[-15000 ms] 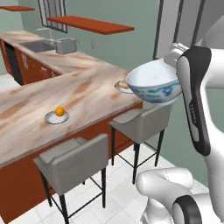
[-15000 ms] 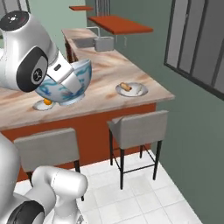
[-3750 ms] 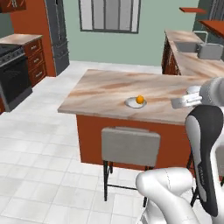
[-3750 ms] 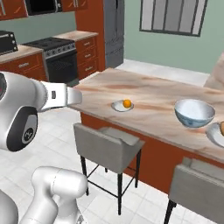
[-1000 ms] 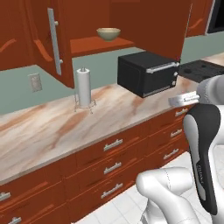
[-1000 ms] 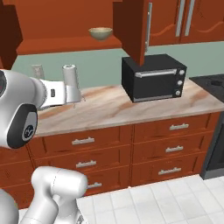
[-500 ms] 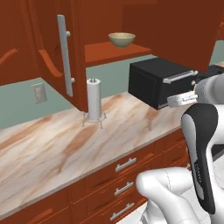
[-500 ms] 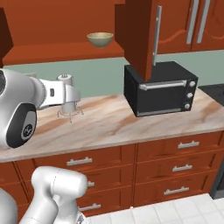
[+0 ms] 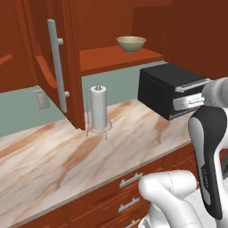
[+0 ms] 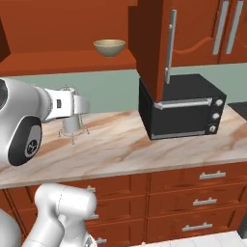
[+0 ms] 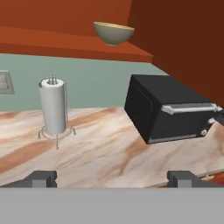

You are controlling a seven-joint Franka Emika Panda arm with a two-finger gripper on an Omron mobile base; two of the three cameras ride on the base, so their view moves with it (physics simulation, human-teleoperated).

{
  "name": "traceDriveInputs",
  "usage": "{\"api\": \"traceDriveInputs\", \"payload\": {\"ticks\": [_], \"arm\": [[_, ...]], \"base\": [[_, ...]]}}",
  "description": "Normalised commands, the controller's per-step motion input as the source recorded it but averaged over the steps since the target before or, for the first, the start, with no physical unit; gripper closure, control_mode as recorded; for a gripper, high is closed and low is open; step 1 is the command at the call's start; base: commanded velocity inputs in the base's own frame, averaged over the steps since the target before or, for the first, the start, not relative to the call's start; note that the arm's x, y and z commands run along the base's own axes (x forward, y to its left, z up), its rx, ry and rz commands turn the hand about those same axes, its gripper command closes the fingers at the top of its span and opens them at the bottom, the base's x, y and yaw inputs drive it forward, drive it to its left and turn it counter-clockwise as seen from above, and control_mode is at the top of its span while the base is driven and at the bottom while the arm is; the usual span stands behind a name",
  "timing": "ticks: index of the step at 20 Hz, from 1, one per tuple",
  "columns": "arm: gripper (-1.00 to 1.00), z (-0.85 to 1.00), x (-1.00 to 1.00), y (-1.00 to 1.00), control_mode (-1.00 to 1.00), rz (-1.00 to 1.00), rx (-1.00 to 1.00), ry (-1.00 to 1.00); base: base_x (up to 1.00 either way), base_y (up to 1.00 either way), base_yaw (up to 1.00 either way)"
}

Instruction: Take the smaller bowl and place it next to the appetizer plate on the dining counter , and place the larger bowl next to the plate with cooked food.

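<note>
Right, biggest first: tabletop [image 9: 67, 164], tan-brown marble, drawers [image 10: 202, 193] with silver handles below. Open upper cabinet above it, door [image 9: 51, 62] swung out with a long silver handle. Black toaster oven [image 10: 181, 108] on the tabletop at the right side, knobs on its front. Paper towel roll [image 11: 53, 107] upright on a wire stand, left of the oven, well apart from it. Wall outlet [image 9: 42, 99] on the green backsplash.

Task thing: smaller bowl [image 9: 131, 43], plain olive-tan, sits upright on the cabinet shelf [image 10: 67, 60], near the shelf's right end, above and between the towel roll and the oven.

My tool [image 11: 111, 177]: both finger tips [image 11: 41, 177] show at the bottom of the hand view, spread as wide as they go, nothing between them, holding nothing. In the right base view my wrist sits well above the tabletop, in front of the towel roll.

Key relation: bowl lies above and ahead of my tool, slightly toward the oven side, well apart. Bowl is round, so no long axis to line up; I judge the coming move is a lift and reach up to the shelf, keeping clear of the open door and the shelf edge. One arm only.

Writing: no readable labels or brands; only a small round mark on my arm in the right base view, too small to read.
</note>
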Motion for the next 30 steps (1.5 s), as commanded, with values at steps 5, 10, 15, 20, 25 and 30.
{"api": "traceDriveInputs", "payload": {"ticks": [5, 10, 15, 20, 25, 30], "arm": [[-1.0, 0.0, 0.0, 0.0, 1.0, 0.0, 0.0, 0.0], [-1.0, 0.0, 0.0, 0.0, 1.0, 0.0, 0.0, 0.0], [-1.0, 0.0, 0.0, 0.0, 1.0, 0.0, 0.0, 0.0], [-1.0, -0.03, 0.03, 0.0, -1.0, 0.0, 0.0, 0.0], [-1.0, 0.1, -0.06, 0.0, -1.0, 0.0, -0.02, -0.05], [-1.0, 0.04, -0.05, 0.0, -1.0, -0.12, 0.0, 0.0]], "base": [[0.84, -0.02, 0.22], [0.39, -0.15, 0.2], [0.48, -0.02, 0.11], [0.14, 0.0, 0.0], [0.0, 0.0, 0.0], [0.0, 0.0, 0.0]]}}
